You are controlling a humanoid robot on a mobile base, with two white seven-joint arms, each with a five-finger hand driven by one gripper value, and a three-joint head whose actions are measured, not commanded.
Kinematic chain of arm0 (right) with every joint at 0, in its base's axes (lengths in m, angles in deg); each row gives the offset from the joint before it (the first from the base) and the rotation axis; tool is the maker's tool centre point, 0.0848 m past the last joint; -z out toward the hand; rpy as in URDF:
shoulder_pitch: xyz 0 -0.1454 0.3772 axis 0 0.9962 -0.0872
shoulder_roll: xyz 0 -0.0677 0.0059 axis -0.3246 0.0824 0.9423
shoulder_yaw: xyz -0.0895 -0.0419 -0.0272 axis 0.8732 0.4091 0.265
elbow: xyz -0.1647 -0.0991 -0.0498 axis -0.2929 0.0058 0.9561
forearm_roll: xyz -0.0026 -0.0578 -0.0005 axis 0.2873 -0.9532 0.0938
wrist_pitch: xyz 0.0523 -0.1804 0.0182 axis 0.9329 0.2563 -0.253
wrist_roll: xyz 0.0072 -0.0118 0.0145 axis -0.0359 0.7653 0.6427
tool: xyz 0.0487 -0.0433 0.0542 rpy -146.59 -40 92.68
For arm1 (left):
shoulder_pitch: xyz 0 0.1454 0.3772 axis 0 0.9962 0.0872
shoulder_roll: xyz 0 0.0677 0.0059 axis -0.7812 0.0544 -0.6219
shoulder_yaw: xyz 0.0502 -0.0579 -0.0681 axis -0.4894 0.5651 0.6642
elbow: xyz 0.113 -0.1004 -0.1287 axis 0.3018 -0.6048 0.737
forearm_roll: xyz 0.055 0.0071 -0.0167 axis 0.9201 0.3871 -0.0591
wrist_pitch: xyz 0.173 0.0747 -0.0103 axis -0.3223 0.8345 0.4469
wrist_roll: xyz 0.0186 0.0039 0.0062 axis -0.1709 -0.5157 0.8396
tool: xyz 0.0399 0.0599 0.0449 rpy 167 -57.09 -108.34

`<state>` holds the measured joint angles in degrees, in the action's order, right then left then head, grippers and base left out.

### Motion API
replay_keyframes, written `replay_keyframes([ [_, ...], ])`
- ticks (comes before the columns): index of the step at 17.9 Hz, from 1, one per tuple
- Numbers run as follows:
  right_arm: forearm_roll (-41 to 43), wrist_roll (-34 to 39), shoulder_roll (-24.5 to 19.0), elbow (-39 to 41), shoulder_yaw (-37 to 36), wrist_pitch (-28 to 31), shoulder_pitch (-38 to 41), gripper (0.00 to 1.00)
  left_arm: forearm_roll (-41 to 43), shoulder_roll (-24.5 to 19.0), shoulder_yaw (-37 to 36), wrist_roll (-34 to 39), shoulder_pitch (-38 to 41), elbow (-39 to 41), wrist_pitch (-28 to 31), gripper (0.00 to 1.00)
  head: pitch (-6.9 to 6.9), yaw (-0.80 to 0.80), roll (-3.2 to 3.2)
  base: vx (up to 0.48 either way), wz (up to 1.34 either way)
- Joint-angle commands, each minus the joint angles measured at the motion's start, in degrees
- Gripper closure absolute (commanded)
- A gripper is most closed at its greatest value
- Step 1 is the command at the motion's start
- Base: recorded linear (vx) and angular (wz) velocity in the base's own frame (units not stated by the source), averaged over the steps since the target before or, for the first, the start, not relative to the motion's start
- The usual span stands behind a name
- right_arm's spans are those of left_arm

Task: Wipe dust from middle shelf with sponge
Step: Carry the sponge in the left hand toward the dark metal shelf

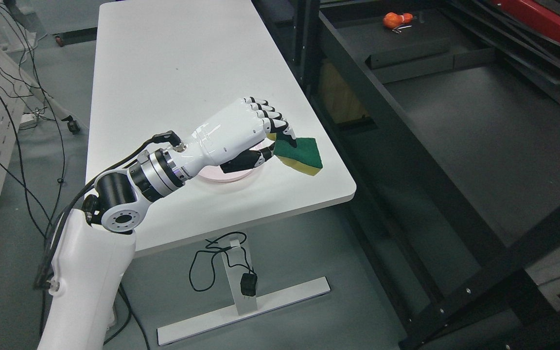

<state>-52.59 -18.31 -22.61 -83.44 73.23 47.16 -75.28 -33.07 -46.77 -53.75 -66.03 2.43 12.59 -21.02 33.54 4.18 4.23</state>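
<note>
My left hand [271, 142] hovers over the near right part of the white table [173, 63], its fingers and thumb shut on a sponge [302, 153] with a green scouring top and a yellow underside. The sponge juts out to the right of the fingers, tilted, above the table's right edge. Under the hand lies a pale pink round plate [229, 176], mostly hidden by the palm. To the right stands the black shelf unit, with its wide dark middle shelf [479, 141] about a hand's length from the sponge. My right arm does not show.
An orange tool [396, 19] lies at the back of the shelf beside a loose black bar [430, 56]. Black frame posts [494, 262] cross the lower right. Cables [27, 146] hang at the left; a power adapter [248, 284] dangles under the table.
</note>
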Motion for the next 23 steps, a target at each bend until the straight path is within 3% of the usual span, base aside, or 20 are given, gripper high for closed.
replay_keyframes([
  [1, 0.0, -0.04, 1.0, 1.0, -0.01, 0.04, 0.0, 0.0, 0.02, 1.71, 0.09, -0.05, 1.05, 1.19, 0.0, 1.0, 0.0, 0.0, 0.0, -0.242, -0.4],
  [8, 0.0, -0.04, 1.0, 1.0, -0.01, 0.04, 0.0, 0.0, -0.24, 7.4, -1.76, -2.77, 1.57, 0.93, 0.0, 1.0, 0.0, 0.0, 0.0, -0.242, -0.5],
  [17, 0.0, -0.04, 1.0, 1.0, -0.01, 0.04, 0.0, 0.0, 0.02, 7.4, -5.8, -2.95, 2.98, 0.93, 0.0, 1.0, 0.0, 0.0, 0.0, -0.273, -0.74],
  [23, 0.0, -0.04, 1.0, 1.0, -0.01, 0.04, 0.0, 0.0, -1.55, 7.4, -11.5, -2.95, -2.28, -0.12, 0.0, 0.99, -0.02, 0.0, 0.0, -0.174, -0.8],
])
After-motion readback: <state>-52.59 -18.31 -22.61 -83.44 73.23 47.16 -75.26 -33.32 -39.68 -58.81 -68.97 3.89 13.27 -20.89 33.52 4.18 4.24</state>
